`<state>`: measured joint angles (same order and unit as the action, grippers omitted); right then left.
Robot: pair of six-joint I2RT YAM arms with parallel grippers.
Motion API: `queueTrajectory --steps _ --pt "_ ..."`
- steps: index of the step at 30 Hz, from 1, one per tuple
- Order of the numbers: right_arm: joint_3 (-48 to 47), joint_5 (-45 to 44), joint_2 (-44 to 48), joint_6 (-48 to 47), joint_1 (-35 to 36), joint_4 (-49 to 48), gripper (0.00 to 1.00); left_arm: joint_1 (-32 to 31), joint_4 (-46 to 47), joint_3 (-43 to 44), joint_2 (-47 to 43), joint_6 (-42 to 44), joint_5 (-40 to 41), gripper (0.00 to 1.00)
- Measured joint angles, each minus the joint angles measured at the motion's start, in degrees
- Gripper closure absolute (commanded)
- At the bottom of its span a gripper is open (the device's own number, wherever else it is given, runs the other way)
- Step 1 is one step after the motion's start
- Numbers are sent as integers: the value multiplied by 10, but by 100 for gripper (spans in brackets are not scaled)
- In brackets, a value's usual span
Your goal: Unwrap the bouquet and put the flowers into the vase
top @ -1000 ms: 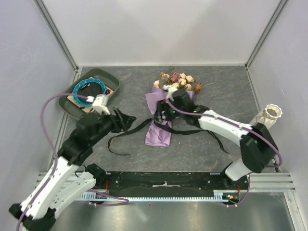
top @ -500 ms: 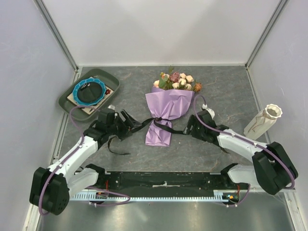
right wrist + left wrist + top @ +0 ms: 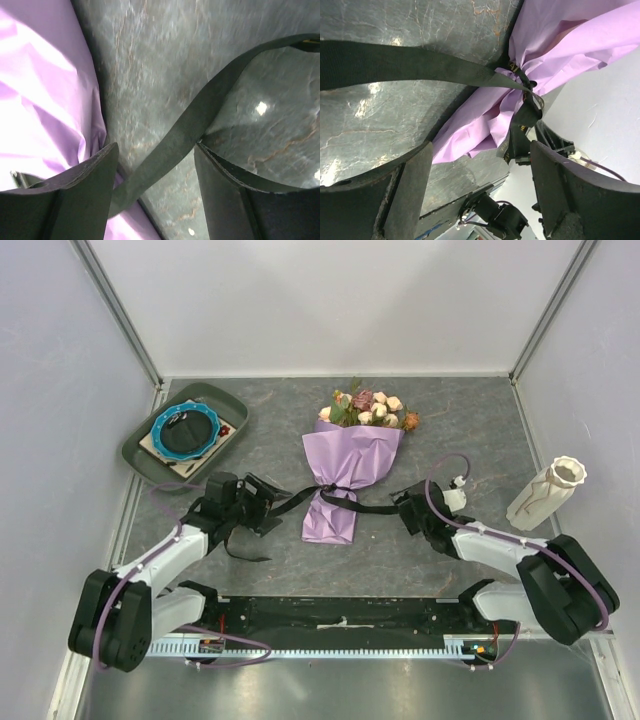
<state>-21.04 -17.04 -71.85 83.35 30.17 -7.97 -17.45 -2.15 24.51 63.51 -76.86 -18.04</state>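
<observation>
The grey counter [image 3: 270,410] carries the wrapped bouquet [image 3: 352,455] at its middle, blooms toward the far side. The left hand [image 3: 271,505] lies just left of it and the right hand [image 3: 404,512] just right, both spread open and gripping nothing. The vase [image 3: 545,492] tilts by the right wall. The black ribbon [image 3: 335,493] trails toward both hands.

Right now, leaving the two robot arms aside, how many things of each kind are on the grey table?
Bouquet of roses in lilac paper cone: 1
Black ribbon tied round the cone: 1
Cream-white ribbed vase: 1
Dark green tray holding a blue-rimmed ring: 1
Total: 4
</observation>
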Motion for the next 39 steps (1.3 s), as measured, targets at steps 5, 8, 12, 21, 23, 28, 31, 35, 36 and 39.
queueTrajectory --steps 5,8,12,21,23,28,31,35,36,39 --pt "-56 -89 -25 -12 0 82 4 0 -40 -5 -54 30 17 15" --pt "-76 -134 -26 -21 0 130 2 0 -87 -5 -99 62 48 18" --pt "-108 -177 -47 -27 -4 195 2 1 -187 11 -132 81 120 20" --pt "-203 -223 -163 -64 -43 240 43 27 -375 164 5 127 240 21" --pt "-207 -232 -174 -71 -45 246 67 39 -388 176 29 136 254 21" --pt "-218 -244 -191 -118 -44 257 100 82 -409 163 45 147 266 18" --pt "-229 -257 -175 -186 -22 255 100 102 -413 144 44 147 268 11" --pt "-257 -266 -93 -293 58 238 100 114 -413 129 42 147 268 10" --pt "-274 -261 -68 -320 86 226 100 115 -410 125 43 147 267 10" --pt "-336 -234 -14 -384 153 179 100 116 -396 111 51 148 264 15"
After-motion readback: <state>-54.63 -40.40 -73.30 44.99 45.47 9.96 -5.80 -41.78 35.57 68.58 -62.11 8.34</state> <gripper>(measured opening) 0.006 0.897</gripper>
